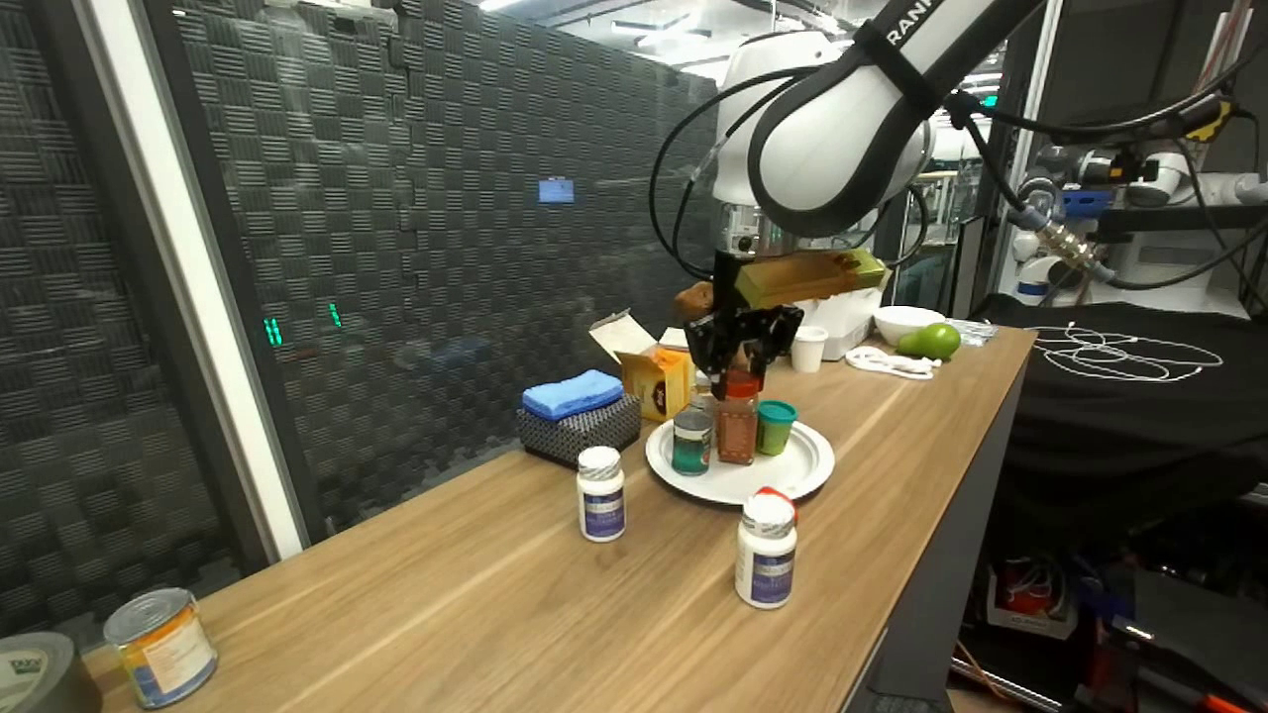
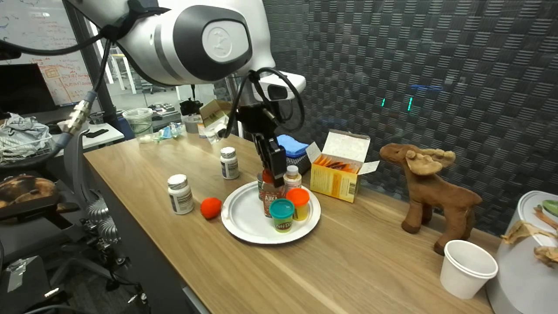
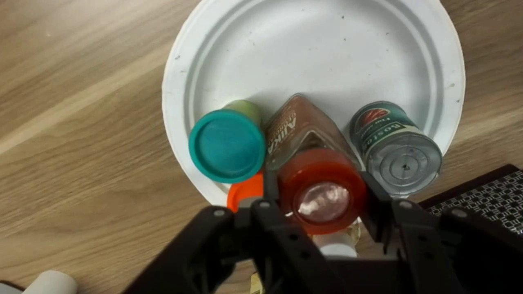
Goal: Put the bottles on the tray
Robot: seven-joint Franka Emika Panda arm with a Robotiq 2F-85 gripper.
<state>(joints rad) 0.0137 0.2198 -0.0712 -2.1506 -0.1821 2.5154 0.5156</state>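
Grey tape point(image 1: 67, 673) sits by the surface's point(image 1: 426, 604) left edge in an exterior view, a labelled can point(image 1: 165, 652) just beside it. Next — after a wide run of bare wood — a white bottle point(image 1: 601, 507) stands upright near the plate point(image 1: 820, 460). On that plate comes a green tin point(image 1: 690, 444), then the spice bottle point(image 1: 736, 434), upright, its red cap pinched by the hand point(image 3: 322, 192); the plate's near part lies open. Farther right, a second white bottle point(image 1: 766, 566) stands upright, bare wood between it and the surface's right edge.

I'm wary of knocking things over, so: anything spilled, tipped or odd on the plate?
Nothing looks spilled or tipped over. But small dark specks dot the otherwise white plate in the wrist view; crumbs or stains, I can't tell.
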